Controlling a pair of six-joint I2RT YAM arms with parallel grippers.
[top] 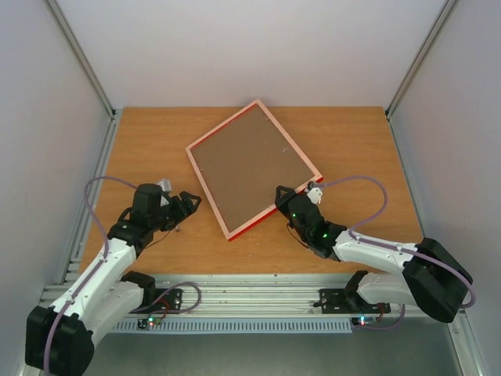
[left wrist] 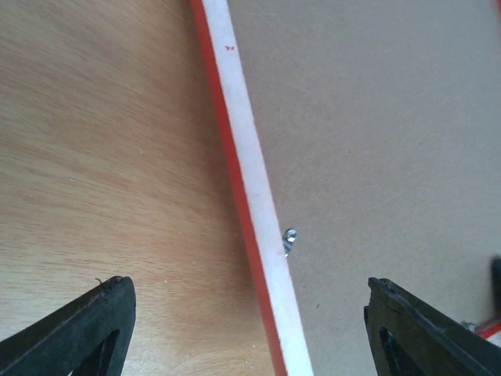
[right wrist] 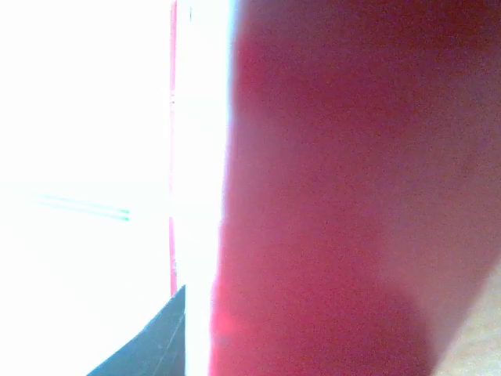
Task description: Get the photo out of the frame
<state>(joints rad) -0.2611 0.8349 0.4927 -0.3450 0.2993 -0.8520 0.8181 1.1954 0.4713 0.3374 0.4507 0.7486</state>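
Frame (top: 250,222): thin red rectangular rim, matte brown board back (top: 252,166) uppermost, laid askew at mid-table on the grained wooden table (top: 156,149). Left gripper (top: 190,202): jaws spread wide, nothing held, placed by the left rim. Right gripper (top: 283,196): set against the near-right rim; its grip cannot be told.

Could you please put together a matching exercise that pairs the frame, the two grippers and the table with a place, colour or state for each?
Things:
1. frame
2. left gripper
3. right gripper
4. table

Place, colour or state:
A. orange-brown wood
B. open, at the frame's left edge
C. lying at a slant, brown back up
D. at the frame's near edge

Pairs: 1-C; 2-B; 3-D; 4-A
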